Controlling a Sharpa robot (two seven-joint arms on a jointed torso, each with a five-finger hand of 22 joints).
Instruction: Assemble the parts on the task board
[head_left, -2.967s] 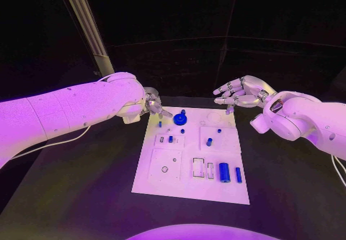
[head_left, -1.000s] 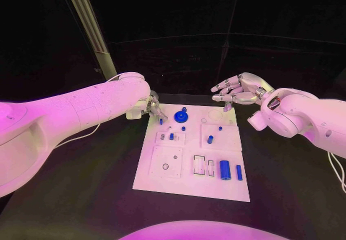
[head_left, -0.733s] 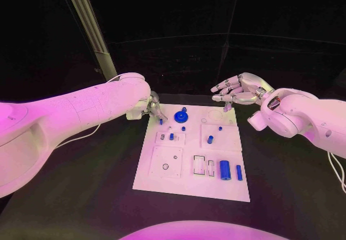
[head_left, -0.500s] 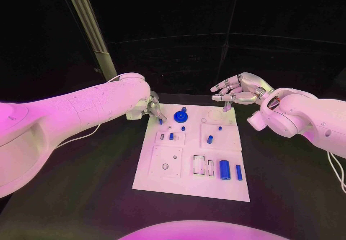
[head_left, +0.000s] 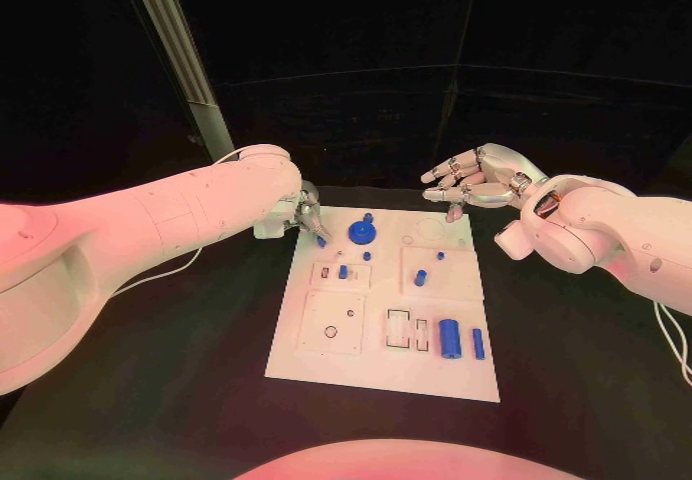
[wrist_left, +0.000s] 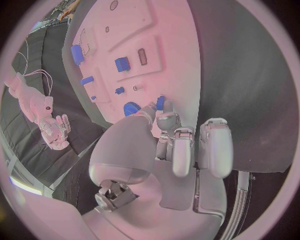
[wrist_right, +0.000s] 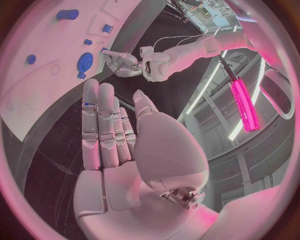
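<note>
Black table (head_left: 173, 340) carries board (head_left: 364, 372). Left hand (head_left: 306, 216) at board's far-left corner, fingertips pinching small blue peg (head_left: 320, 241); seating it seems next. Right hand (head_left: 469, 180) hovers beyond far-right corner, fingers apart, empty.

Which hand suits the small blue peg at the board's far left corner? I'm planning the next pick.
The left hand: its fingertips are at that peg, while the right hand hovers open above the board's far right corner.
</note>
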